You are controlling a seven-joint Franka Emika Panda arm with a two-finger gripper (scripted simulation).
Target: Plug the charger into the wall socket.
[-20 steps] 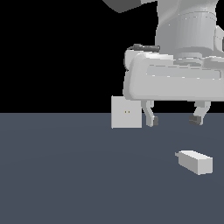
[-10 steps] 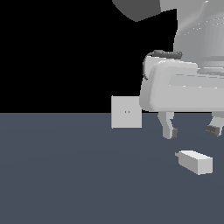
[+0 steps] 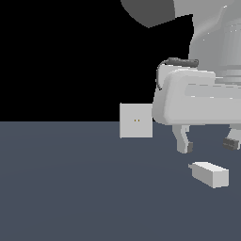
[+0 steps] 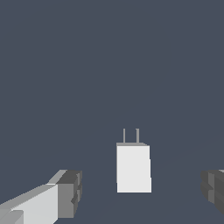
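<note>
Hovering gripper [image 3: 206,145]: spread wide, empty, to straddle the charger
charger [image 3: 211,173]: flat on surface [image 3: 70,188], prongs toward wall socket [image 3: 136,120]

A flat, plain slate-blue desk [image 3: 66,188] fills the lower half of the exterior view, its surface smooth and unmarked. Behind its far edge the background [image 3: 56,56] is solid black. In the wrist view the same slate-blue surface fills the frame.
</note>
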